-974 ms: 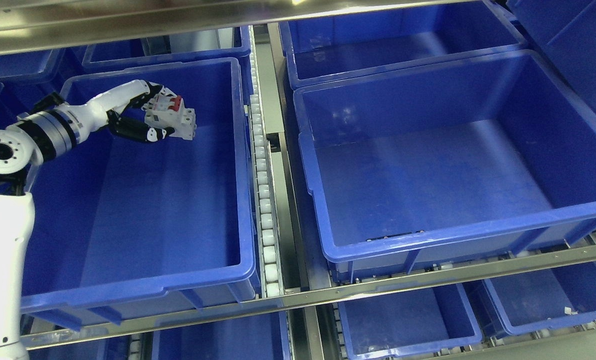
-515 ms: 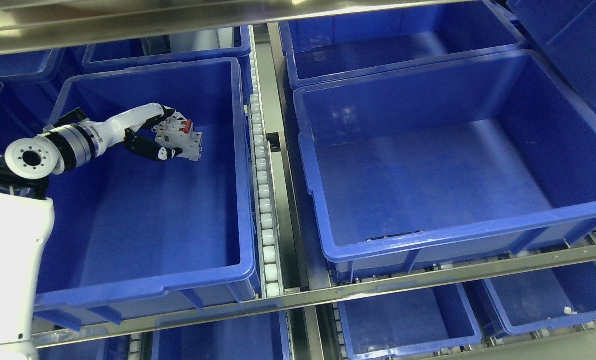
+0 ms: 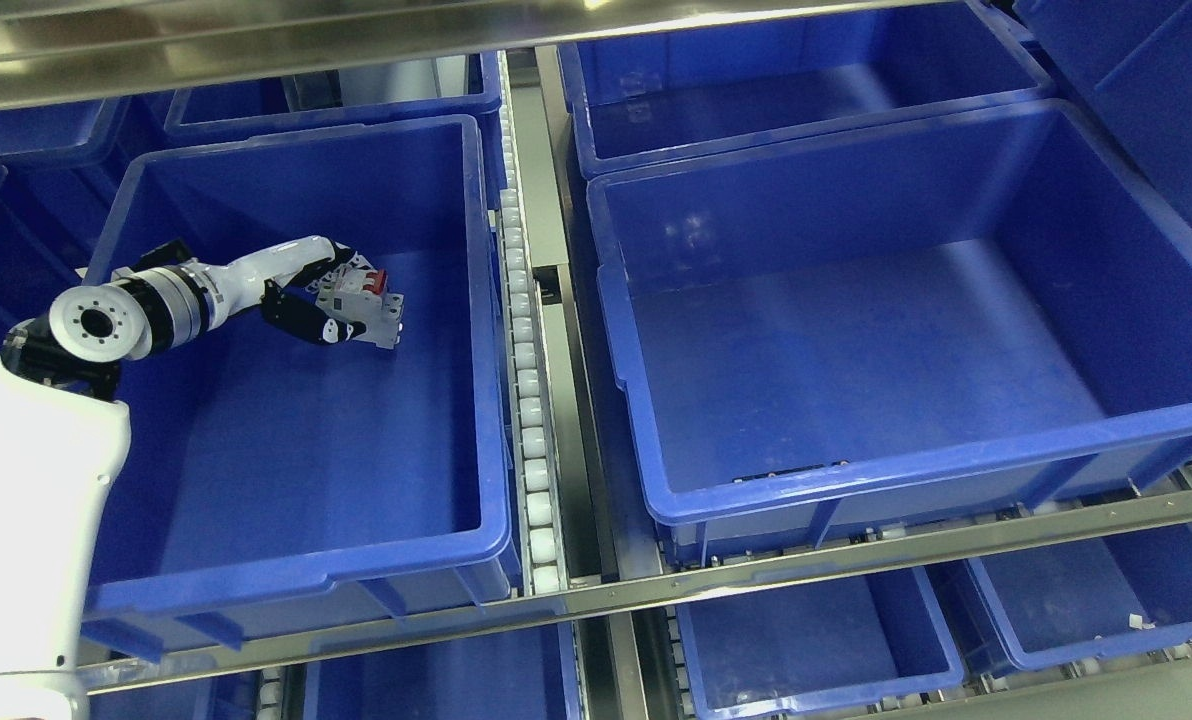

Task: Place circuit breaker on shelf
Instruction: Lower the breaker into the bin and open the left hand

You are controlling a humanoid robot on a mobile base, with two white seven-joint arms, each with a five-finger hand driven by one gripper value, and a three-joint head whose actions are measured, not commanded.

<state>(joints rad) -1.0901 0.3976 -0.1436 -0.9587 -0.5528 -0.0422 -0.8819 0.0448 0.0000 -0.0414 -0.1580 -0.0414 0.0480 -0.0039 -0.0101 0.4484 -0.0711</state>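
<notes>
My left hand [image 3: 341,305] reaches down into the left blue bin [image 3: 286,545] on the shelf. Its black and white fingers are curled around a white circuit breaker [image 3: 364,305] with red switches on top. The breaker sits low in the bin near the floor at the far right side; I cannot tell whether it touches the floor. My white left arm [image 3: 26,520] comes in from the lower left over the bin's left wall. The right arm is out of view.
A larger blue bin [image 3: 876,470] stands to the right, past a white roller track [image 3: 531,400]. More blue bins sit behind and on the lower shelf [image 3: 816,640]. A steel shelf rail [image 3: 856,555] runs along the front and another overhead.
My left hand has moved down and slightly right inside the left bin with the circuit breaker still in its fingers. The forearm has dropped lower.
</notes>
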